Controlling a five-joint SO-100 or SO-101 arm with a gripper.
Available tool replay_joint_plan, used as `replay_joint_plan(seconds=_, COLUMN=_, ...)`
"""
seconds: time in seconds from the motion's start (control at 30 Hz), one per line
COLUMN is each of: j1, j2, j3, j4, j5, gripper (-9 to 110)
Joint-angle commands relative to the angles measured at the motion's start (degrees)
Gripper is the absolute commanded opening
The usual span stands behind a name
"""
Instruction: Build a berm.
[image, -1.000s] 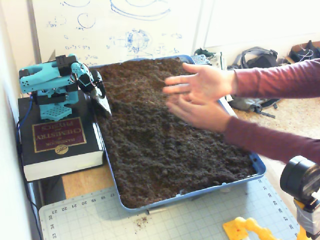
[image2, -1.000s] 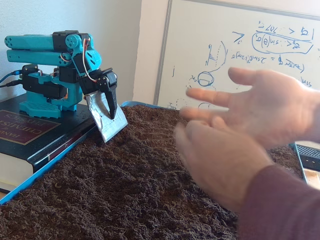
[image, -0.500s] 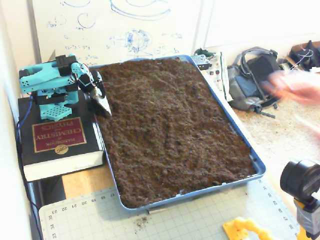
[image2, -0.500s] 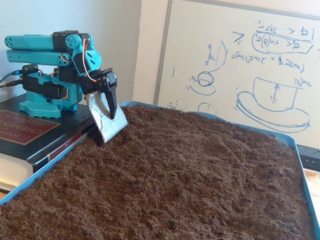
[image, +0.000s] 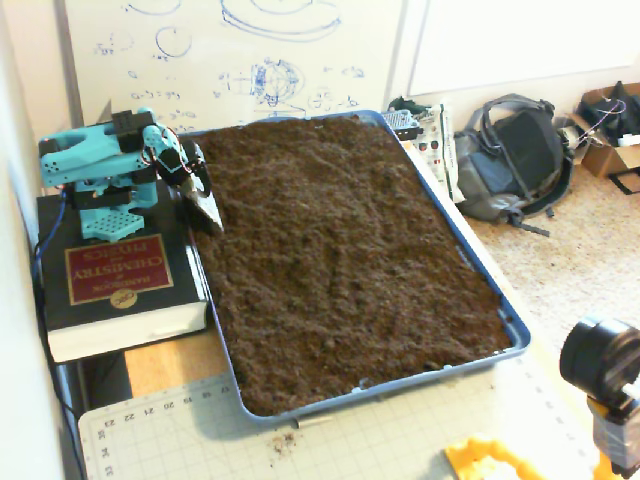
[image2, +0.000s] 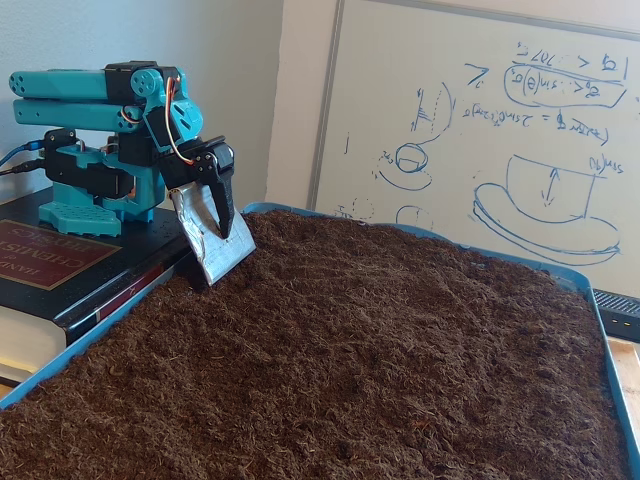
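Loose dark brown soil (image: 340, 250) (image2: 350, 370) fills a shallow blue tray (image: 518, 330) (image2: 30, 383). Its surface lies roughly flat and lumpy, and no berm is in view. The teal arm (image: 95, 160) (image2: 100, 120) sits folded on a thick book at the tray's left side. My gripper (image: 212, 221) (image2: 226, 250) points down at the soil's far-left edge. Its black finger rests shut against a flat metal blade (image2: 210, 240), whose tip touches the soil. Nothing is held.
The arm's base stands on a black book (image: 115, 290) (image2: 50, 260). A whiteboard (image2: 480, 130) stands behind the tray. A grey backpack (image: 510, 160) lies to the right, a green cutting mat (image: 380, 440) in front, with a yellow object (image: 490, 460) and a black camera body (image: 600, 360).
A person's two hands, held over the soil a second ago, have withdrawn to the right and left the view. The arm and gripper have not moved.
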Motion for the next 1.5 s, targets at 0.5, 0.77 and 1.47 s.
replay_joint_plan(seconds=0.5, j1=0.00, j2=-0.09, j3=-1.32, j4=0.26, j5=0.09, gripper=1)
replay_joint_plan(seconds=0.77, j1=-0.26, j2=-0.53, j3=-1.67, j4=-0.26, j5=0.44, gripper=1)
replay_joint_plan(seconds=1.47, j1=-13.36, j2=-48.87, j3=-51.06, j4=-0.44, j5=12.22, gripper=0)
